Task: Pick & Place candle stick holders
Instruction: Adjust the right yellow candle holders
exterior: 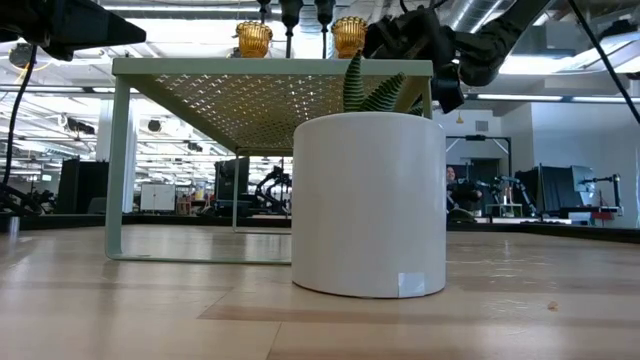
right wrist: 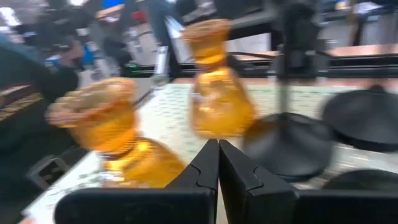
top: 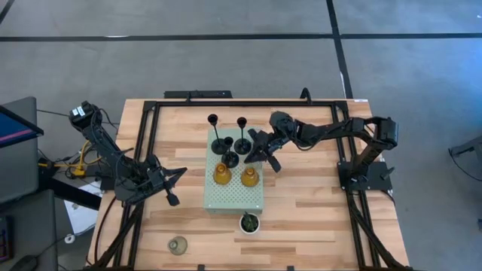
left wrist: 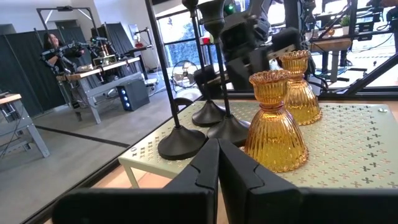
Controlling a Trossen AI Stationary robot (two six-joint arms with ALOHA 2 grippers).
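Note:
On the pale green perforated board (top: 235,197) stand three black candle stick holders (top: 218,144) (top: 242,146) (top: 230,159) and two amber glass ones (top: 221,175) (top: 249,178), each on its base. A clear glass holder (top: 178,245) stands on the table near the front left. My right gripper (top: 256,154) is shut and hovers over the board's right side, just beside the black holders; its wrist view shows the amber holders (right wrist: 217,99) ahead. My left gripper (top: 183,187) is shut, level, just off the board's left edge, facing the amber holder (left wrist: 273,124).
A small green plant in a white pot (top: 249,223) stands in front of the board and fills the low view (exterior: 370,205). The board stands on thin legs (exterior: 118,160) above the wooden table. A black frame (top: 143,150) borders the table's sides.

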